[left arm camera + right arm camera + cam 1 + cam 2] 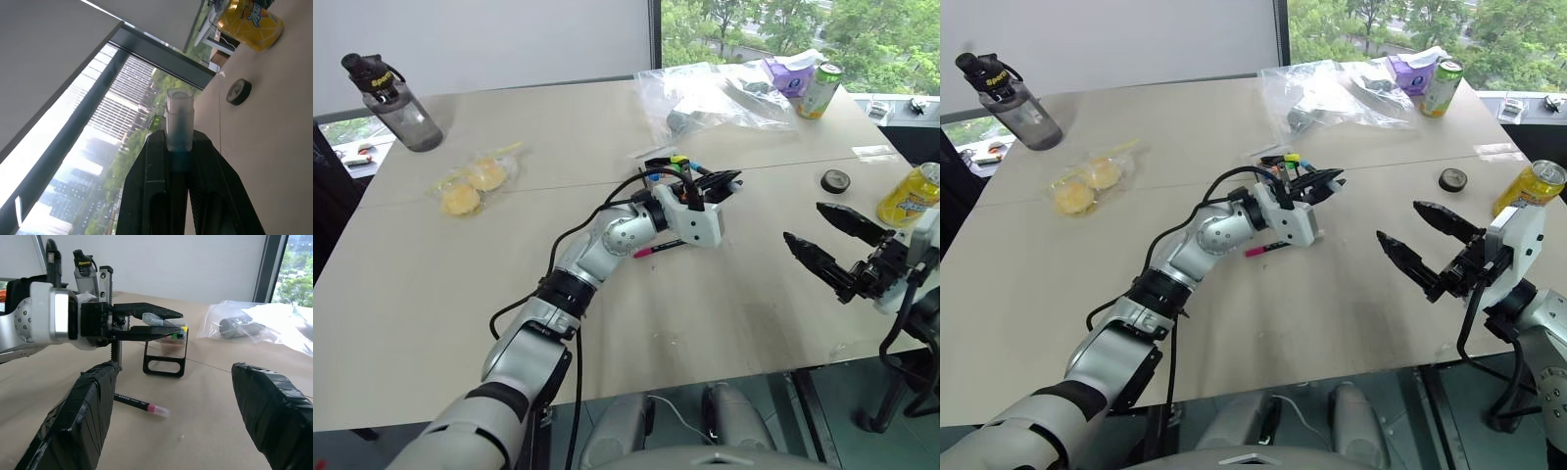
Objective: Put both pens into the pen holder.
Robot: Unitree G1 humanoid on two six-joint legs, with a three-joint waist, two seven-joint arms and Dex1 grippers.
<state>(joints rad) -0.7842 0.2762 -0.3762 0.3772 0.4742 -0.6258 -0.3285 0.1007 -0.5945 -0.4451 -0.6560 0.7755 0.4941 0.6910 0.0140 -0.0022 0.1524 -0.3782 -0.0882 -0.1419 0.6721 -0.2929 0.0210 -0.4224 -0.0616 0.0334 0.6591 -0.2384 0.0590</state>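
The left gripper (164, 322) is clamped on a pen with a light-blue end (179, 120), whose tip pokes out just past the fingertips; the left wrist view shows that pale cap squeezed between the two black fingers (151, 186), a detail the head views blur. Just beyond and slightly below those fingertips stands the black wire pen holder (165, 357), colourful caps at its top. Beneath the wrist, on the table (460, 294), lies the second pen with a magenta end (139, 405), its barrel dark with small lettering I cannot read.

The right gripper (822, 240) hangs well apart from the holder, fingers spread wide, nothing between them.

Off past the right fingers sit a yellow can (909, 194), its printed label unreadable, and a small black round cap (836, 180). The water bottle (396, 103) far from both grippers reads "Sports" on its lid band.
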